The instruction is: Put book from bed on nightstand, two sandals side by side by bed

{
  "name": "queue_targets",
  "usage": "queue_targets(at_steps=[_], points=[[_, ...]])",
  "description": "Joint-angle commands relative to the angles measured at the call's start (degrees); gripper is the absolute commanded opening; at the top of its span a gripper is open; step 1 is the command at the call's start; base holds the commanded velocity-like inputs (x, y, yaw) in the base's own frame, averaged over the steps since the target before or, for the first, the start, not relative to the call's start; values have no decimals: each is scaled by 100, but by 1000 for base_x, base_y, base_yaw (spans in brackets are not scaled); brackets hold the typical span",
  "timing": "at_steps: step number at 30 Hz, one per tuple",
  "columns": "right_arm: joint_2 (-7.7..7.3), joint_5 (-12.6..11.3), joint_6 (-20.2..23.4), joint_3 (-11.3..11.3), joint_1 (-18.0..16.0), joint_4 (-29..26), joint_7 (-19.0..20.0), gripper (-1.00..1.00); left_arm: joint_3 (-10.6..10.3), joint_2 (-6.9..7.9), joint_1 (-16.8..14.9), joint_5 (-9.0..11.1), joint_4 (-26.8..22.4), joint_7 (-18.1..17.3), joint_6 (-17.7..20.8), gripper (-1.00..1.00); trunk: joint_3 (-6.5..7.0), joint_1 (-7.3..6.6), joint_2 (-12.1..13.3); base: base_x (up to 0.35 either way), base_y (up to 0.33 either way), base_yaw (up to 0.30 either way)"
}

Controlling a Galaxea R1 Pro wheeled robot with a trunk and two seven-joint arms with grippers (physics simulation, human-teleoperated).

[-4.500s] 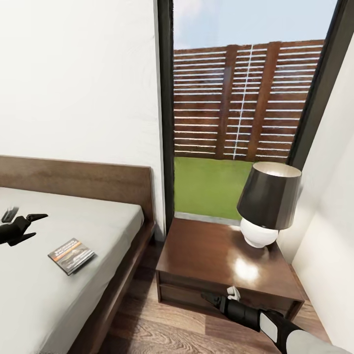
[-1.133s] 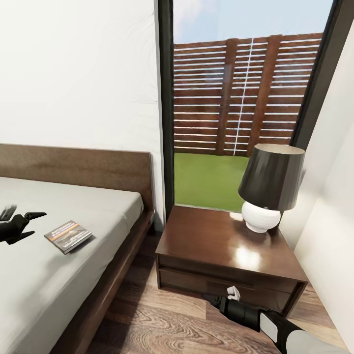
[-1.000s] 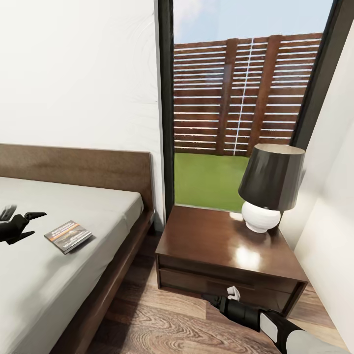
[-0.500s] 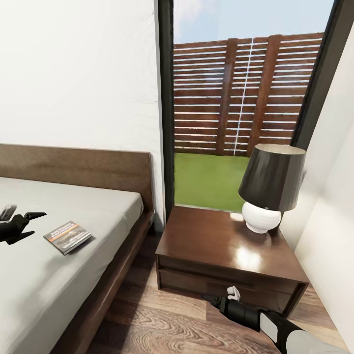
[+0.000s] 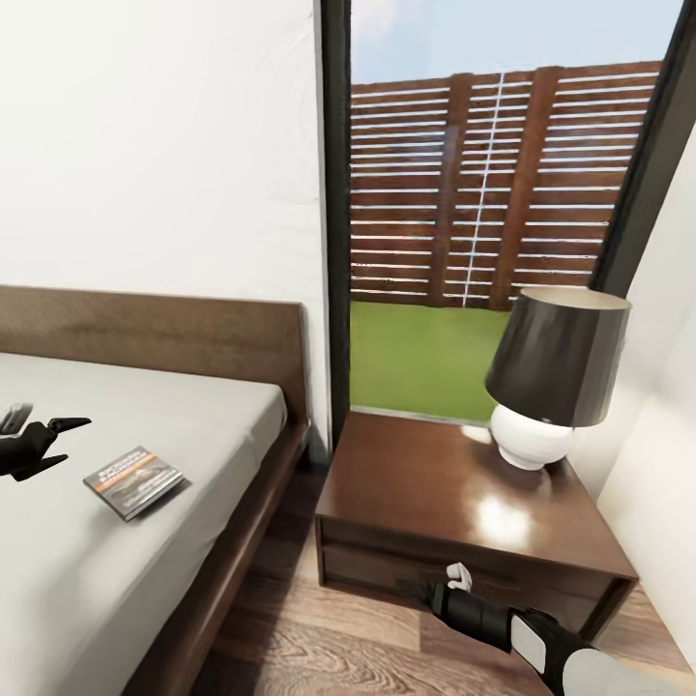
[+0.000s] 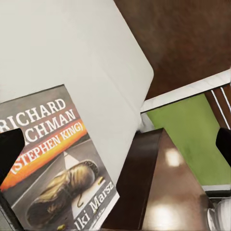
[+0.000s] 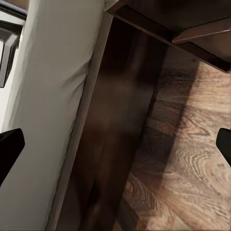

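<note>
Many pages thick and light, the book (image 5: 133,480) lies flat on the bed (image 5: 193,425); likely fairly stiff, best pinched at an edge. Left gripper (image 5: 43,433) wide, just beside it, empty.

Readable print stood on the book (image 6: 53,159) cover alone.
In the left wrist view its dark cover carried white capitals "RICHARD" over "CHMAN", the first letters cut off; the orange band below read "(STEPHEN KING)"; near the lower edge ran the partial words "lki Marsz". In the head view the book's (image 5: 133,480) cover print was too small to read.
</note>
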Motion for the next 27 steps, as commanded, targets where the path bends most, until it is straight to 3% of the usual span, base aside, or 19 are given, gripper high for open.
queue_targets(at_steps=[1, 27], points=[[-3, -60, 46, 46, -2, -4, 11, 100, -33, 4, -3, 59, 1, 0, 36, 100, -6, 0, -2, 155, 59, 0], [-3, -60, 46, 48, -2, -4, 11, 100, -34, 6, -3, 61, 1, 1, 36, 100, -6, 0, -2, 41, 9, 0]])
